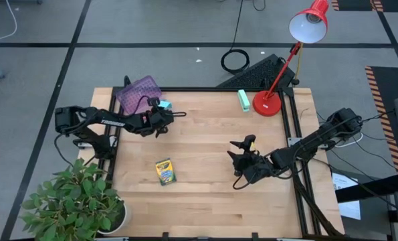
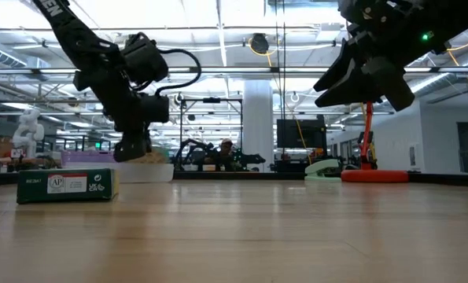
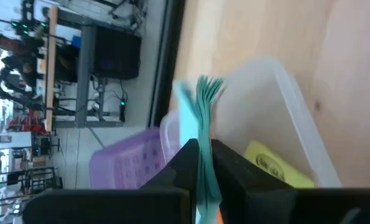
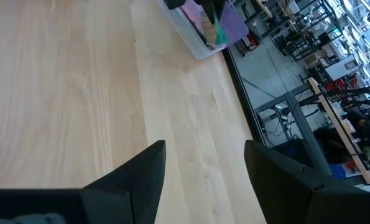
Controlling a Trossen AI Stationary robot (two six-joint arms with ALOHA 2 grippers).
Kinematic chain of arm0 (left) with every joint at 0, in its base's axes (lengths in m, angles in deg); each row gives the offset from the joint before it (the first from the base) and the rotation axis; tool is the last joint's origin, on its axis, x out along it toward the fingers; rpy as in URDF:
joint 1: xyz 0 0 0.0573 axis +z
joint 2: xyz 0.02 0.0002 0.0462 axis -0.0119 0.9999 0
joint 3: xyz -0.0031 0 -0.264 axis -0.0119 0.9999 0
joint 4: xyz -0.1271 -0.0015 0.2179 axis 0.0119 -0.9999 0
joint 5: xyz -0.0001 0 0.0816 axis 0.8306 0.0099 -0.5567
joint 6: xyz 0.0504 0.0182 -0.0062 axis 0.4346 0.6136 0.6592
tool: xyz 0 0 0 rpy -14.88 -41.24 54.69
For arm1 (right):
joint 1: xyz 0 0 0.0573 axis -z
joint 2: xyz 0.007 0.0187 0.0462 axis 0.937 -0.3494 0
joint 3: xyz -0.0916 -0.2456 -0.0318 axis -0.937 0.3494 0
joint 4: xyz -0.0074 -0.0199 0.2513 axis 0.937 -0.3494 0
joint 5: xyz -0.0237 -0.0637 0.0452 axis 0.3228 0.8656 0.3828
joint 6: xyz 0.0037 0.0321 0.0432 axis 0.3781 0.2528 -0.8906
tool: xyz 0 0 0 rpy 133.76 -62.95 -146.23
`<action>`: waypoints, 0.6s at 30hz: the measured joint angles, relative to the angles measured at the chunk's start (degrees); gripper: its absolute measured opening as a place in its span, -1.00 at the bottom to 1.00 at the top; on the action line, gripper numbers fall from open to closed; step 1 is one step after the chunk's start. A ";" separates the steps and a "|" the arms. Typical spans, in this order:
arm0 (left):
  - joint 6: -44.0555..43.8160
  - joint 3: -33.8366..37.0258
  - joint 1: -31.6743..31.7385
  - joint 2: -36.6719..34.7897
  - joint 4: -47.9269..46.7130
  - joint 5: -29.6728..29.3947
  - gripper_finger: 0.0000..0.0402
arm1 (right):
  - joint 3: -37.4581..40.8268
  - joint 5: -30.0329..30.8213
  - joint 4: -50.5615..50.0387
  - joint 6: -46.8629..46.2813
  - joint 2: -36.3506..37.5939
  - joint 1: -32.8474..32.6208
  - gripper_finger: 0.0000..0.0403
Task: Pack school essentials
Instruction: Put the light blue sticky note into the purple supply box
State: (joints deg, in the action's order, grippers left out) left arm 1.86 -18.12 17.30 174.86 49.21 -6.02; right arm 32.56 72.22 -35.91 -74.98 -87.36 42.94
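Note:
My left gripper (image 1: 162,115) is at the table's far left, shut on a light-blue sticky-note pad (image 3: 203,118). It holds the pad over a clear plastic box (image 3: 287,93) that has a yellow printed item (image 3: 275,167) inside. A purple lid (image 1: 138,94) lies beside the box. The yellow-green crayon box (image 1: 165,171) lies flat on the table near the front. My right gripper (image 1: 233,150) hovers open above the table's right middle, with nothing between its fingers (image 4: 148,168). My left gripper pinches the sticky-note pad between its two fingers, on the pad's flat faces near one end (image 3: 204,163). The fingers slant down from the table's left. The pad stands on edge, lifted clear, and its free end fans out past the fingertips above the clear box.
A red desk lamp (image 1: 269,104) stands at the far right with a mint-green block (image 1: 243,100) next to its base. A potted plant (image 1: 78,201) sits off the near left corner. A dark keyboard (image 1: 255,75) lies beyond the far edge. Bare wood stretches across the table's middle.

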 joint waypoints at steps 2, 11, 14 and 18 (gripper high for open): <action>-0.29 -0.19 0.07 0.71 1.26 0.01 -0.71 | 0.00 0.00 -0.08 0.12 -0.02 0.00 0.05; -3.44 -0.11 0.25 0.79 -1.05 0.64 -0.27 | 0.00 0.00 -0.02 0.16 -0.02 0.00 0.05; -3.88 -0.11 -0.19 0.79 -1.16 2.07 -0.14 | 0.00 0.00 -0.04 0.16 -0.02 0.00 0.05; -4.25 -0.11 -1.05 0.47 -1.41 3.14 0.01 | 0.00 -0.02 -0.04 0.19 -0.02 0.00 0.05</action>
State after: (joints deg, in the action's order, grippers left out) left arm -2.39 -18.23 16.25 175.33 47.80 -2.88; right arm 32.56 72.19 -35.96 -74.79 -87.38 42.94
